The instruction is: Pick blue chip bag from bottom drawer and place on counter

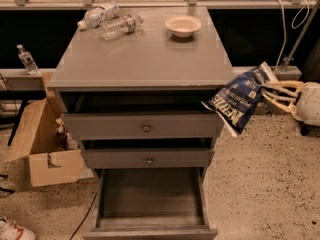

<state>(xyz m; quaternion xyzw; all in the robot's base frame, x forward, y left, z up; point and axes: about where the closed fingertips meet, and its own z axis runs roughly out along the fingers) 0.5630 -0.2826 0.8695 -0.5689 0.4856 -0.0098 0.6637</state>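
So we see the pale two-finger tool (266,91) at the right, clamped on the upper corner of the crinkled dark navy chip bag (239,101). The bag hangs tilted, long axis running down-left, just beside the glossy grey desk top (145,59). We reckon its landing spot lies up and left.

glossy counter (145,59); crinkly blue chip bag (236,102) in pale gripper (266,87) beside it
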